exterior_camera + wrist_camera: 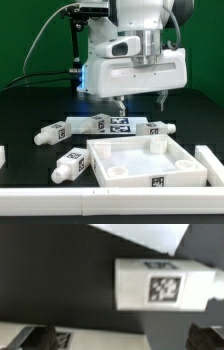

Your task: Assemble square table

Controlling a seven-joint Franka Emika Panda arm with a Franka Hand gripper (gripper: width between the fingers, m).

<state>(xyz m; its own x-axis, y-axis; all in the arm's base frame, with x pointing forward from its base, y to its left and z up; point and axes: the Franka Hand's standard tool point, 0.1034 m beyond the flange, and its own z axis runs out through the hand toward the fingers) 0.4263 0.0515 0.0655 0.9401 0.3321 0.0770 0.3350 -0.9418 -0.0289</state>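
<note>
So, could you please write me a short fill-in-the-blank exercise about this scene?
1. The hand is ___ and holds nothing.
2. The square panel lies with its raised rim facing ___.
3. One leg lies beside the panel, on the exterior view's ___.
Missing words: open; up; left.

One wide camera off the arm, one close camera on the wrist.

The exterior view looks from the front, slightly downward, across the square panel [140, 168] and black surface [30, 105] to the claw [141, 101], at middling range. The wrist view looks straight down past the fingers [40, 336], very near and blurred, onto a tagged leg [160, 286]. Both views take in the surface under the claw; which of the legs [105, 124] that is, I cannot tell.
</note>
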